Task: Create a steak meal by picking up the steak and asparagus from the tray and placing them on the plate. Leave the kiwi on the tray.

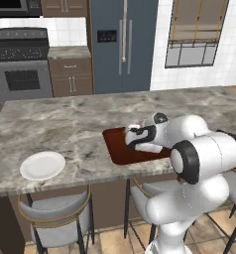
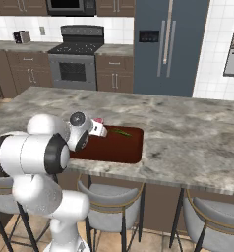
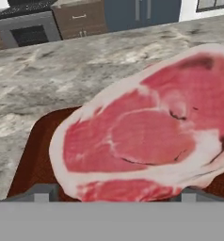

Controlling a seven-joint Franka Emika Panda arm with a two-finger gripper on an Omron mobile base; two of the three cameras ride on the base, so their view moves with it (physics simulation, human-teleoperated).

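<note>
The pinkish-red marbled steak (image 3: 147, 136) sits tilted right in front of the hand camera. Its lower edge lies between the two fingertips (image 3: 43, 192) of my gripper (image 3: 116, 194), which are closed on its sides. From the base views a pink bit of steak (image 1: 136, 124) (image 2: 98, 121) peeks past the gripper (image 1: 135, 131) (image 2: 99, 128) over the dark reddish-brown tray (image 1: 119, 151) (image 2: 116, 147) (image 3: 34, 155). The thin green asparagus (image 2: 122, 132) lies on the tray's far side. The white plate (image 1: 42, 165) rests left of the tray near the counter's front edge. The kiwi is hidden.
The marble island counter (image 1: 65, 119) (image 2: 188, 128) stretches wide around the tray. Grey stools (image 1: 55, 218) (image 2: 109, 197) stand under its front edge. A stove (image 1: 22, 74) and fridge (image 1: 122, 44) line the back wall.
</note>
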